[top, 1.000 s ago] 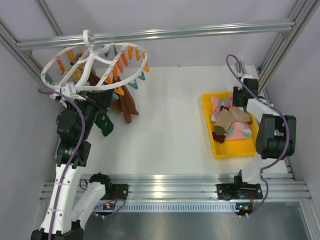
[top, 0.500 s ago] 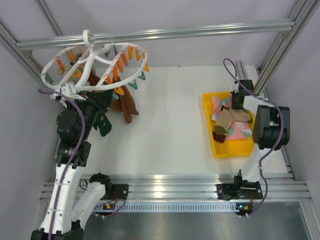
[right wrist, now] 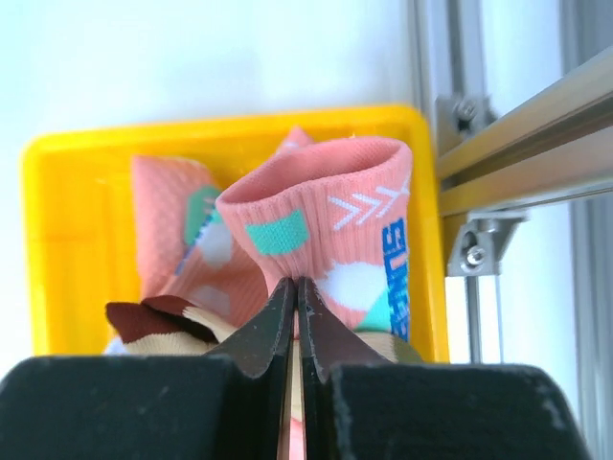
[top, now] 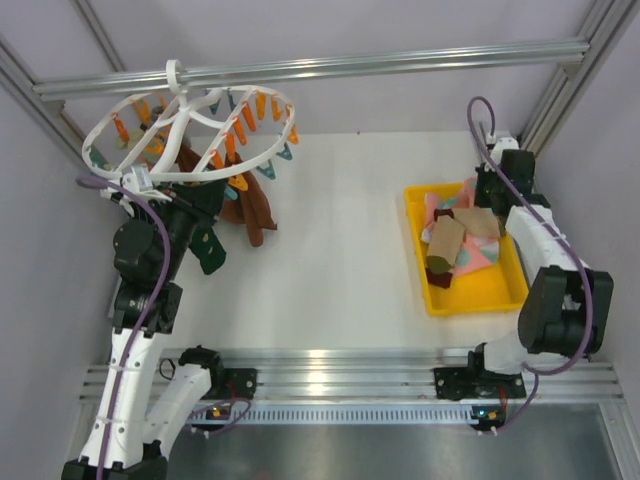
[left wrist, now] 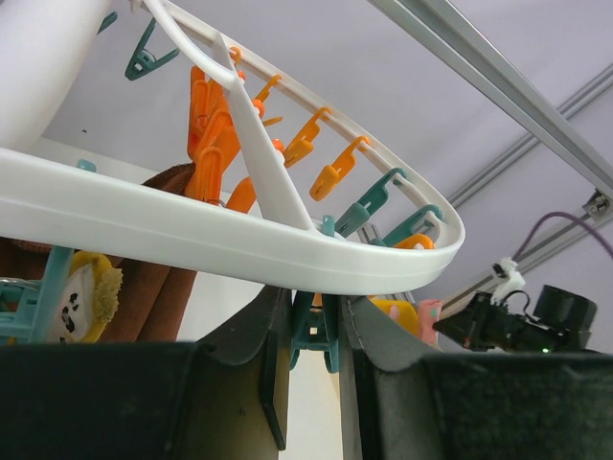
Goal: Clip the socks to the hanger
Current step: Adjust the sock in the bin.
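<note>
Now the right gripper [right wrist: 295, 287] has its jaws pressed fully together on the cuff of a pink sock [right wrist: 326, 220] with mint patches. A second ago those jaws stood somewhat apart, so the pinch has only just been made. In the overhead view the right arm has also swung: its forearm now stretches up the right edge of the frame toward the far end of the yellow tray [top: 432, 290]. The sock is caught and already being raised; its body is over the other socks [top: 452, 248] in the tray, at right of centre.

At upper left the hanger [left wrist: 192, 230] hangs where it did, with maroon-brown socks [top: 250, 212] already dangling beneath it. The left gripper [left wrist: 311, 321] has not shifted. Its jaws are drawn in around a teal clip [left wrist: 313, 337] just under the white ring, apparently squeezing it. A dark green sock [top: 210, 250] hangs right beside that gripper.

One more sock looks secured for the trip across, and the clip seems ready to receive it.
</note>
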Robot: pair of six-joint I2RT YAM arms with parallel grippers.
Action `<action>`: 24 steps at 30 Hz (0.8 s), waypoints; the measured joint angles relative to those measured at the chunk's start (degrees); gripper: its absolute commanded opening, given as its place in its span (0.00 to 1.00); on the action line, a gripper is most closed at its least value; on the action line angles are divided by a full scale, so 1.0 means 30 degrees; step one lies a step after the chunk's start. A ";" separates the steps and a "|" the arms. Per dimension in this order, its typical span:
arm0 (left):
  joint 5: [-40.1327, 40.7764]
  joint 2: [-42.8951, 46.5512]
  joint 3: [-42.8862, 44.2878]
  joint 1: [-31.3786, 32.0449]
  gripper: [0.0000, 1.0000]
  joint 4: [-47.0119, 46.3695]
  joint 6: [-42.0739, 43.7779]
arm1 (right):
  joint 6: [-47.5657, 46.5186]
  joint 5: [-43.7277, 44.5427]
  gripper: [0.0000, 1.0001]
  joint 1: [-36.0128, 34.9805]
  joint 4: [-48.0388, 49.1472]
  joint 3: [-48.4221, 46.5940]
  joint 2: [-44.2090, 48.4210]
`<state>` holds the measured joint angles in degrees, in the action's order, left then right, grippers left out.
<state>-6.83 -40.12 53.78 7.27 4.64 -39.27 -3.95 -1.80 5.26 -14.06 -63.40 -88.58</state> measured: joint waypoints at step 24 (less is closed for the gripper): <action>0.0000 0.0058 -0.0117 0.0000 0.00 -0.0051 -0.0015 | -0.7796 -0.8539 0.00 0.2769 -0.4787 -0.2025 0.7468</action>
<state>-6.83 -39.94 53.43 7.27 4.49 -39.31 -27.33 -27.42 13.56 -28.42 -69.47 -66.17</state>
